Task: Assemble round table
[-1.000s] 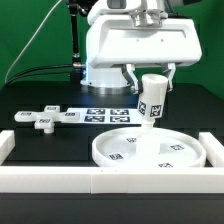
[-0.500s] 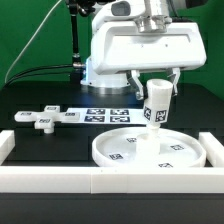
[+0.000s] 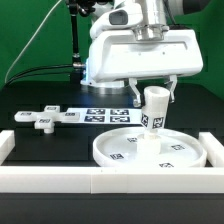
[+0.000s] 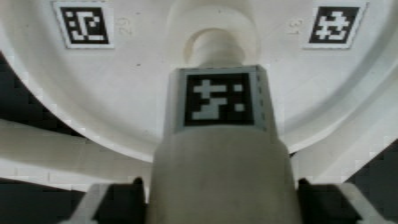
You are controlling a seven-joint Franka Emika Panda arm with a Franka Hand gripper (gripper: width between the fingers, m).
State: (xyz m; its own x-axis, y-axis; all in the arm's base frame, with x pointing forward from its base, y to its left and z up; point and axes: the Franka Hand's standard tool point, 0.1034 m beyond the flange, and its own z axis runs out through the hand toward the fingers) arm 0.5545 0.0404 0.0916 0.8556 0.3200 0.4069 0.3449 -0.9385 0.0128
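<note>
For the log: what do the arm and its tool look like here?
The tool has a wide, boxy white housing with two slim pale fingers. Above it sits a grey metallic wrist section; black cables run behind. No markings are visible on it.

No readable words or brand anywhere. The only signs are black-and-white coded squares with no letters or digits in them, and small printed numbers beside the two disc tags. One leg tag (image 4: 217, 98) sits on the leg (image 4: 214, 165), which is clamped between the jaws, and it faces the wrist camera. Two disc tags (image 4: 86, 25) sit on the round disc (image 4: 107, 100) beyond the jaws, one either side of the leg's line. Exterior view: same kind of squares on the disc under the jaws, and on the marker board (image 3: 100, 115) and cross-shaped base (image 3: 40, 119), both well off to one side of the jaws. Too coarse to decode.
</note>
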